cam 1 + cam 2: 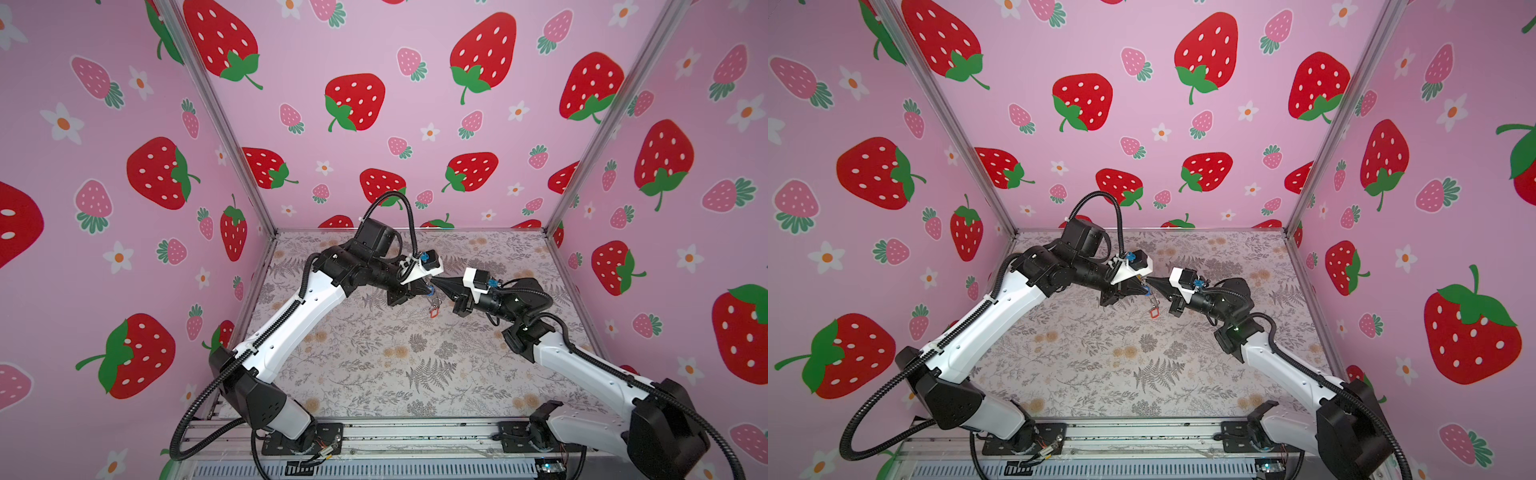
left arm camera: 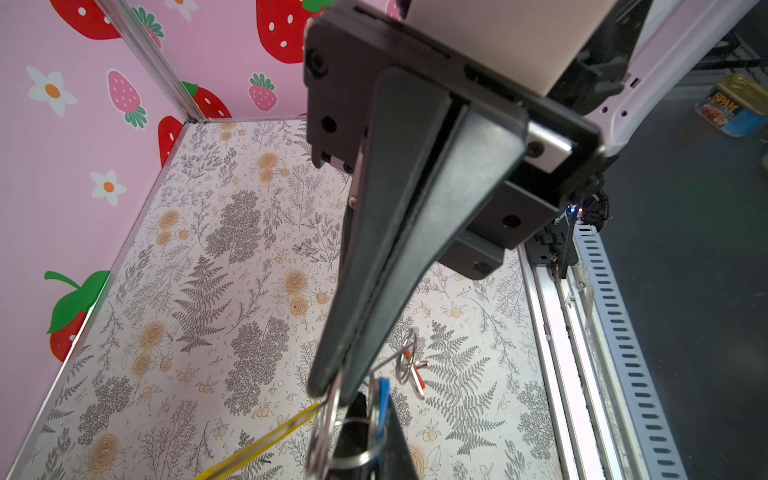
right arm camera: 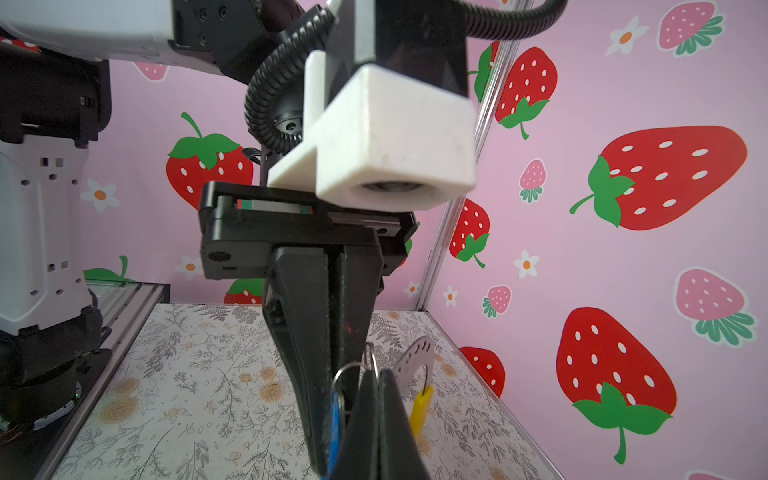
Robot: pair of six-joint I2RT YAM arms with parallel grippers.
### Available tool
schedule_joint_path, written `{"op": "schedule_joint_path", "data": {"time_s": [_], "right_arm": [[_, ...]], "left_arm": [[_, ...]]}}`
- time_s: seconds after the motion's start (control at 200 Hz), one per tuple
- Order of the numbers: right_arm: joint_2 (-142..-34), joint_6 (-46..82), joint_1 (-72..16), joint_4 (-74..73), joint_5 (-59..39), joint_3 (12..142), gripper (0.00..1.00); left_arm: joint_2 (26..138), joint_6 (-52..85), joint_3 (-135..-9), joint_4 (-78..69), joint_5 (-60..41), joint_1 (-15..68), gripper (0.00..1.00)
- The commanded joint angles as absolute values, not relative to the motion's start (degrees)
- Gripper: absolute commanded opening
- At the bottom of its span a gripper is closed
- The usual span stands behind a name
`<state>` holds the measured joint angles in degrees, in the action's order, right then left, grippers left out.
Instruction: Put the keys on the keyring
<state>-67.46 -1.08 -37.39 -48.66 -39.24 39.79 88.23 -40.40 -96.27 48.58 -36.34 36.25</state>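
Observation:
Both grippers meet tip to tip above the middle of the table. My right gripper is shut on the thin grey keyring. The keyring's yellow segment sticks out beside the gripper. My left gripper is shut on the blue tag of one key. That key's small ring loops beside the right fingertips. The red-tagged key dangles just below the tips on a thin wire, clear of the table.
The floral table lies inside pink strawberry-print walls at the back and both sides. A metal rail carrying both arm bases runs along the front edge. A Spam tin lies on the floor outside the cell.

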Motion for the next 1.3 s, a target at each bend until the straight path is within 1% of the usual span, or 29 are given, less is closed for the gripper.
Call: {"op": "schedule_joint_path", "data": {"time_s": [0.0,0.04,0.11,0.205,0.31,0.4,0.48,0.535,0.575,0.87,1.296], "right_arm": [[-66.3,-1.4,-37.5,-49.1,-37.9,40.8,0.00],[-66.2,-1.5,-37.4,-49.1,-37.4,40.5,0.00],[-66.1,-1.1,-37.4,-49.4,-37.0,40.4,0.00],[-66.6,-0.6,-37.4,-49.8,-37.0,40.6,0.00],[-67.3,0.3,-37.4,-50.2,-37.9,41.2,0.00],[-67.7,1.2,-37.4,-51.3,-39.0,41.2,0.00],[-67.7,1.5,-37.4,-51.3,-39.5,41.3,0.00],[-67.7,1.7,-37.4,-51.3,-39.9,41.3,0.00],[-67.8,1.9,-37.4,-51.5,-40.4,41.3,0.00],[-68.2,2.8,-37.4,-52.3,-41.3,41.7,0.00],[-68.8,3.3,-37.4,-52.9,-42.6,42.2,0.00]], "left_arm": [[87.3,-40.9,-97.5,47.9,-35.3,36.4,0.18],[85.7,-40.7,-95.6,46.0,-34.1,36.3,0.25],[82.2,-40.3,-91.2,41.4,-31.9,36.1,0.32],[77.6,-39.6,-85.5,35.6,-29.2,35.6,0.35],[74.2,-38.7,-82.1,31.1,-27.9,34.7,0.35],[73.1,-38.3,-81.6,28.9,-28.7,33.8,0.33],[73.3,-38.3,-82.3,28.0,-29.8,33.1,0.30],[73.7,-38.4,-83.0,27.9,-31.0,32.8,0.24],[74.2,-38.5,-83.6,27.9,-32.3,32.9,0.22],[75.9,-38.4,-84.5,27.9,-38.9,32.9,0.23],[77.1,-37.9,-85.1,27.8,-39.6,32.9,0.23]]}}
